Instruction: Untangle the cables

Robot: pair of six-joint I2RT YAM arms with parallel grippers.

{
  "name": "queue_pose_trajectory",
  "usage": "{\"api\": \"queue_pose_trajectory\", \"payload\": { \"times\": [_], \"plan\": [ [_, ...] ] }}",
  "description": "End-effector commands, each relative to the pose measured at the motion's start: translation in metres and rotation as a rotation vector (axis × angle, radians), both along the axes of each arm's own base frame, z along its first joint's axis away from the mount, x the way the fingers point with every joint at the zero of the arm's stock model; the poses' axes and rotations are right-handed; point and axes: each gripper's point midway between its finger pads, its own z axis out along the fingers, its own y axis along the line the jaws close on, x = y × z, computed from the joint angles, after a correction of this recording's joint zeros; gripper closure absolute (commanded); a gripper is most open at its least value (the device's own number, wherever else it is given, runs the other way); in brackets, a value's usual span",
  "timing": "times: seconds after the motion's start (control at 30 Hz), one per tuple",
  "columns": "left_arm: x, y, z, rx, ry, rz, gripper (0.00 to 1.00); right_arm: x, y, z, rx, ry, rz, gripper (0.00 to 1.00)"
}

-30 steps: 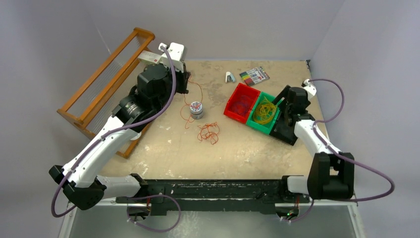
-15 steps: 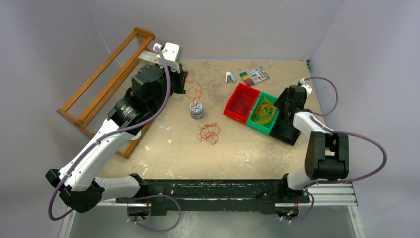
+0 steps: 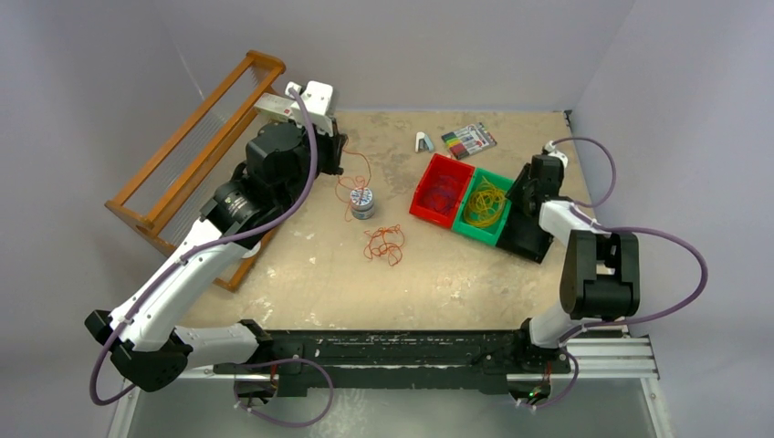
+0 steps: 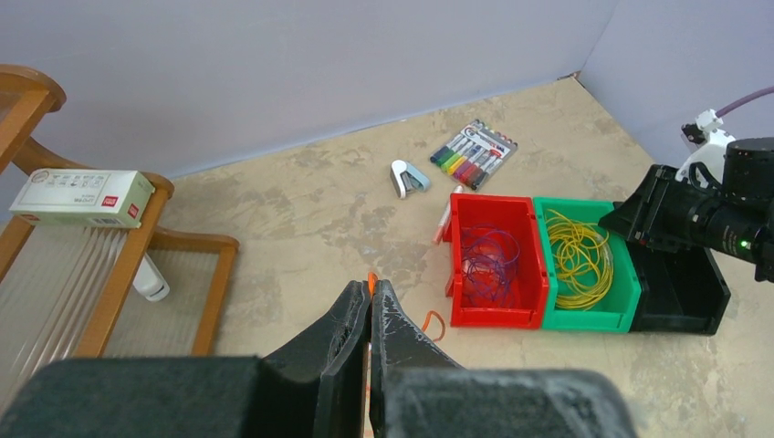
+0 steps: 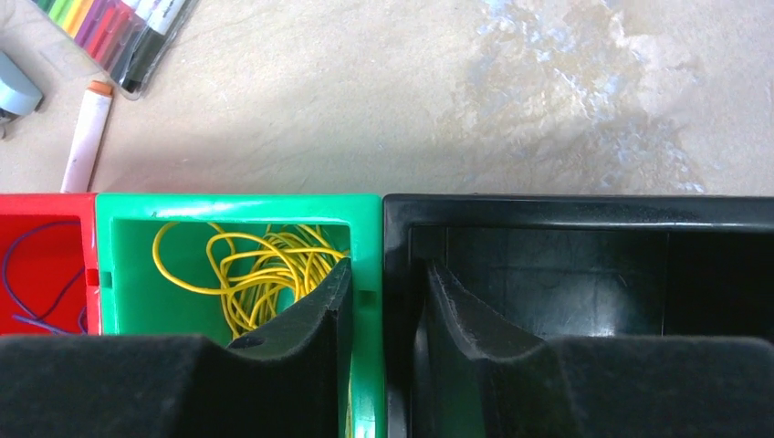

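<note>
My left gripper [image 4: 369,285] is shut on a thin orange cable [image 4: 433,321], whose end pokes out between the fingertips. From above, the gripper [image 3: 342,155] sits at the back left. The orange strand [image 3: 354,178] runs from it down to a small grey spool [image 3: 362,202]. A tangled orange-red cable heap [image 3: 383,243] lies on the table in front of the spool. My right gripper [image 5: 388,269] straddles the adjoining walls of the green bin [image 5: 123,274] and the black bin [image 5: 584,246], jaws closed on them. Yellow cables [image 5: 265,274] lie in the green bin.
A red bin [image 3: 422,203] with purple cable [image 4: 488,260] adjoins the green one. A wooden rack [image 3: 196,151] with a white box [image 4: 78,198] stands at the left. A marker pack [image 3: 469,140], a small grey clip [image 3: 423,141] and a loose marker [image 5: 87,137] lie at the back.
My left gripper has barely moved, but the orange strand to the spool now hangs differently. My right arm's elbow has swung left and its wrist moved a little back.
</note>
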Motion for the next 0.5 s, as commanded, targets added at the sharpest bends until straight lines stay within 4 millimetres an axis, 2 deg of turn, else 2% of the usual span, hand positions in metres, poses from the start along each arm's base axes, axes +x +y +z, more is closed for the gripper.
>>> {"api": "queue_pose_trajectory", "payload": {
  "times": [0.0,0.13,0.2,0.47],
  "plan": [
    [-0.001,0.001,0.014,-0.041,-0.042,0.005,1.0,0.034,0.02,0.034,0.027,-0.122,0.11,0.73],
    [-0.001,0.0,0.013,-0.047,-0.038,0.002,1.0,0.04,0.042,0.029,0.043,-0.119,0.157,0.73],
    [-0.001,0.0,0.013,-0.049,-0.036,0.0,1.0,0.052,0.056,0.04,0.049,-0.146,0.178,0.73],
    [-0.003,-0.002,0.011,-0.062,-0.023,-0.008,1.0,0.076,0.118,0.049,0.153,-0.206,0.249,0.71]
  ]
}}
